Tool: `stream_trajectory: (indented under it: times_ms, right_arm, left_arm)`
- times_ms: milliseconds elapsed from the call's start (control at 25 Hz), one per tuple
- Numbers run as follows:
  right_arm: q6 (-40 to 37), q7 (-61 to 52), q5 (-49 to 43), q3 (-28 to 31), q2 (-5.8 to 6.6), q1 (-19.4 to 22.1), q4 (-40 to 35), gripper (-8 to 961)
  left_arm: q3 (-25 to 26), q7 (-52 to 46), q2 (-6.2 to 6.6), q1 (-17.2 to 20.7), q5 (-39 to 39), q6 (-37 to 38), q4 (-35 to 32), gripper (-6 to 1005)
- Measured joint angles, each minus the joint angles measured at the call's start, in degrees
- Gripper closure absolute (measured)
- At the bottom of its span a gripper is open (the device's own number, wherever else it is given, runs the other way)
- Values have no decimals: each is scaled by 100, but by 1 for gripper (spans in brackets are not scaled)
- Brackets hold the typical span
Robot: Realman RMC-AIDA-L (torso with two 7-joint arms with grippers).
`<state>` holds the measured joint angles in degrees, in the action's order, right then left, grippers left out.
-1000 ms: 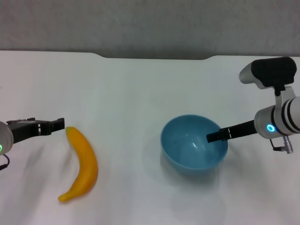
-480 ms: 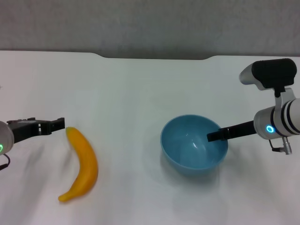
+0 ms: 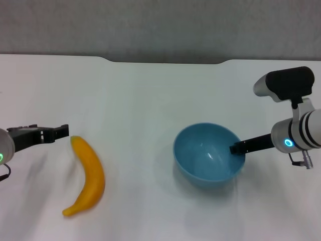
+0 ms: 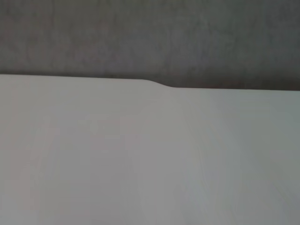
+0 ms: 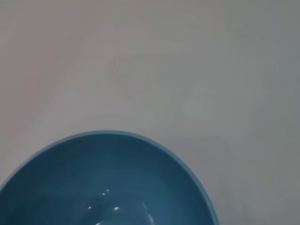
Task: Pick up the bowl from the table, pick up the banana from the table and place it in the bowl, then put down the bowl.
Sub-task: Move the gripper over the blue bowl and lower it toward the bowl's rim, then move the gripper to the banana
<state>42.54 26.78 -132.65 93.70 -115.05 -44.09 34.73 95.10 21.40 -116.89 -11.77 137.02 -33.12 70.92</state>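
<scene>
While the bowl [image 3: 209, 154] sits on the table [image 3: 150, 100], we see the right gripper [image 3: 234, 149] at the bowl's right rim, one dark finger reaching just inside; we cannot tell how wide it stands or whether it grips the rim. Well to the bowl's left lies the banana [image 3: 88, 173], flat on the table. Our left gripper [image 3: 61, 130] hovers just beside the banana's far end; its opening we cannot tell either.
</scene>
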Motion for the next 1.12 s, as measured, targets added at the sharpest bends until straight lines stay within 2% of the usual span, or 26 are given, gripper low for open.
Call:
stream_trajectory:
  times_ms: [360, 720, 1120]
  right_arm:
    - [-79, 15, -23, -135, 1, 28, 16, 847]
    - [-106, 9, -6, -142, 0, 125, 190, 908]
    - [-313, -22, -21, -142, 0, 1096, 1592, 912]
  left_arm:
    - [-9, 14, 0, 9, -15, 80, -60, 108]
    - [-9, 9, 0, 29, -18, 74, -95, 109]
    - [-178, 44, 8, 105, -77, 40, -7, 108]
